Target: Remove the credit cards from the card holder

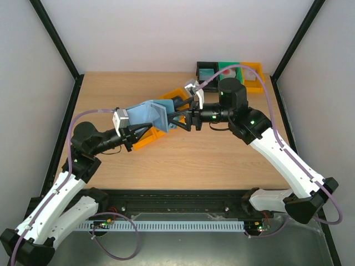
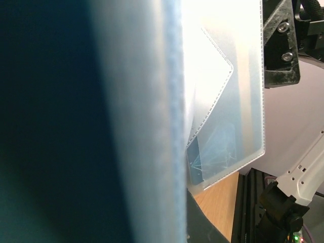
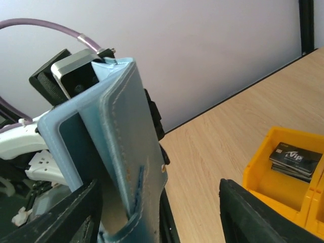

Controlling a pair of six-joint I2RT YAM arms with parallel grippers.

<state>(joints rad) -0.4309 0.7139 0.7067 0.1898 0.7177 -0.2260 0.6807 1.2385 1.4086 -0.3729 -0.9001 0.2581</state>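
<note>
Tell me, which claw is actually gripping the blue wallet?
The left gripper: it is clamped shut on the blue card holder. The right gripper has its fingers spread open around it, not closed.

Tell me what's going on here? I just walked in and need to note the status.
The left hand is clamped on an open light-blue card holder, holding it up over a yellow bin. The right hand is at the holder's far edge with its fingers open on either side, not gripping it. A few dark cards already lie in the bin. Whether any cards remain in the holder cannot be told.
</note>
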